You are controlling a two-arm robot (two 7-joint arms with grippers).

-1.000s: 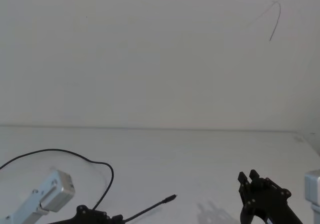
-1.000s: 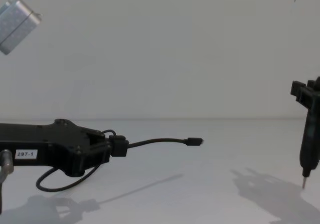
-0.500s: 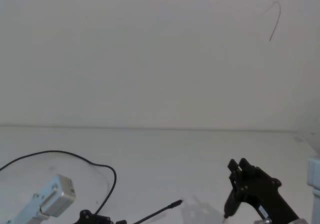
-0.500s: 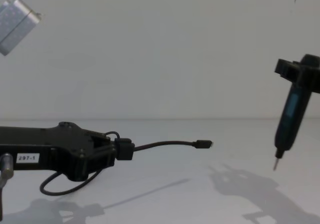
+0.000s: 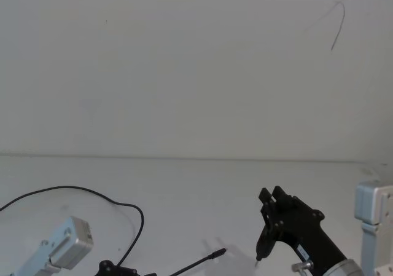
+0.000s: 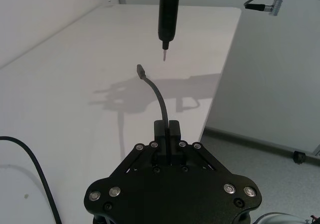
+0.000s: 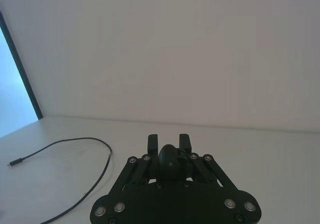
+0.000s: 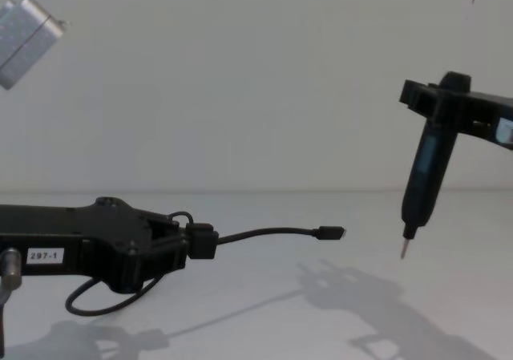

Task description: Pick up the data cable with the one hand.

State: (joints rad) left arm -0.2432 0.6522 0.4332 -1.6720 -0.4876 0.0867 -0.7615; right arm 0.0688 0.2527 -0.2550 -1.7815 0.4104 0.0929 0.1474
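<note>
Your left gripper (image 8: 188, 242), at the lower left of the chest view, had its fingers (image 6: 159, 134) pinched on the thin cable itself. The cable stuck out past the fingertips toward frame centre, its small plug clear of the table (image 8: 240, 284). The right gripper (image 8: 441, 99) hung at the right.

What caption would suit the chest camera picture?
Flat black left gripper grips thin black data cable, small plug pointing toward right gripper's black metal-tipped tool.
</note>
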